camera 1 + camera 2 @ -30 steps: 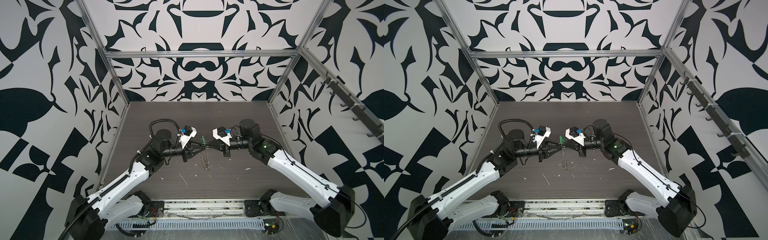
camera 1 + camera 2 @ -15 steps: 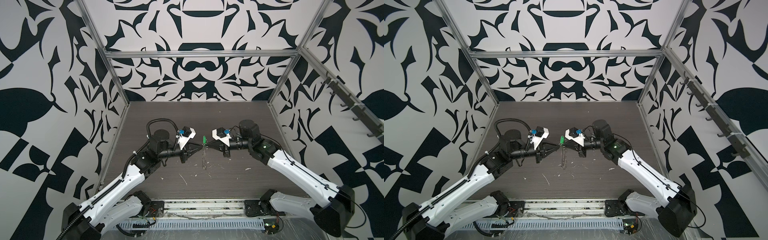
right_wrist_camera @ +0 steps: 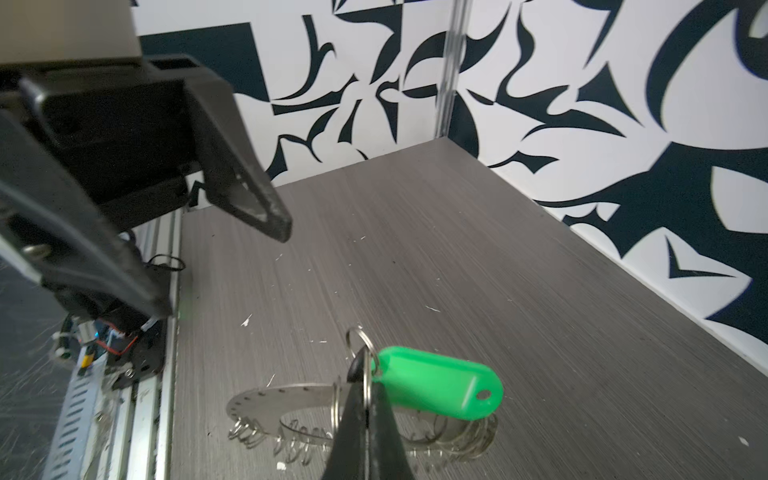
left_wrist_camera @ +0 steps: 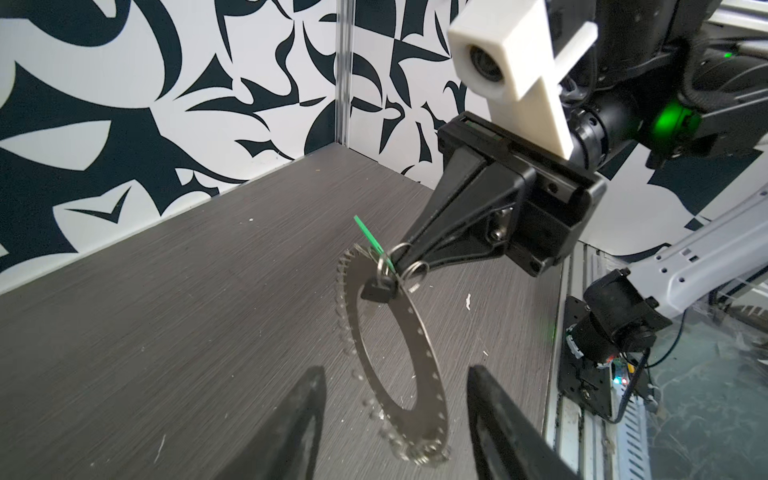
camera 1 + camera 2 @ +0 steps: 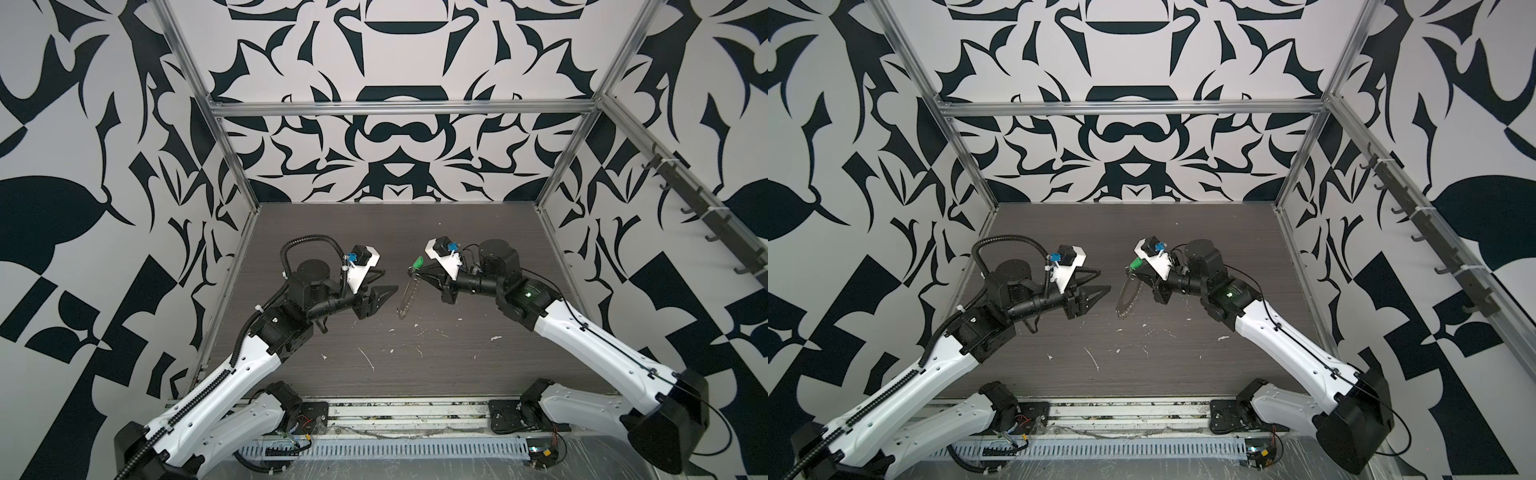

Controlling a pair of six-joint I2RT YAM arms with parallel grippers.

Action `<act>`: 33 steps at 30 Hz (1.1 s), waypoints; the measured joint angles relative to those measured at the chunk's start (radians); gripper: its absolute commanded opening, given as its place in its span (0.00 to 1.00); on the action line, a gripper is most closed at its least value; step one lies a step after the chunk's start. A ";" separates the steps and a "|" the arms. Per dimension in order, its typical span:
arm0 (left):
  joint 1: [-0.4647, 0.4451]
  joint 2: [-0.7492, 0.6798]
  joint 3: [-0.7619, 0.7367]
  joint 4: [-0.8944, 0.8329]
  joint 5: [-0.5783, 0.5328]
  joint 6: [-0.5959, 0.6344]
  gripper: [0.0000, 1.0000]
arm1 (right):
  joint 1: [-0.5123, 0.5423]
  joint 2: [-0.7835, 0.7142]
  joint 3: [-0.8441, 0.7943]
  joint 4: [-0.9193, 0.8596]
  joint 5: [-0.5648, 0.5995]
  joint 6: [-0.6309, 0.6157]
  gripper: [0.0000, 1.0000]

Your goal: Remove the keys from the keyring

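The keyring [image 5: 406,295] [image 5: 1127,297] is a flat silvery ring fringed with small loops. It hangs on edge from my right gripper [image 5: 409,272] [image 5: 1128,272], which is shut on its top rim [image 3: 282,399]. The key hangs there too, with its green tag [image 3: 436,392] [image 5: 417,262] right beside the right gripper's [image 3: 365,386] closed tips and its dark head [image 4: 378,291] just below them. My left gripper [image 5: 390,279] [image 5: 1105,280] is open and empty, a short way left of the ring. In the left wrist view its fingers [image 4: 494,399] flank the ring's lower band [image 4: 426,420] from a distance.
The dark wood-grain table [image 5: 374,232] carries small white scraps [image 5: 368,359] in front of the ring. Patterned walls and metal frame posts [image 5: 232,166] close in the sides and back. A rail with cable ducting [image 5: 386,446] runs along the front edge.
My left gripper has opened and drawn back to the left, away from the key and ring. The right gripper still holds the ring but has moved a little toward the back and turned.
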 measured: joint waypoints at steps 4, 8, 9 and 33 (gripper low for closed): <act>0.000 0.050 0.034 -0.014 0.004 0.000 0.63 | 0.000 0.005 -0.001 0.007 0.058 0.045 0.00; -0.015 0.130 0.086 -0.019 0.005 -0.004 0.64 | 0.001 0.019 -0.001 0.006 0.104 0.072 0.00; -0.024 0.148 0.097 -0.019 0.005 -0.004 0.64 | 0.001 0.021 -0.001 0.006 0.117 0.077 0.00; -0.115 0.330 0.180 -0.028 -0.171 0.049 0.27 | 0.041 0.019 -0.001 0.006 0.137 0.122 0.00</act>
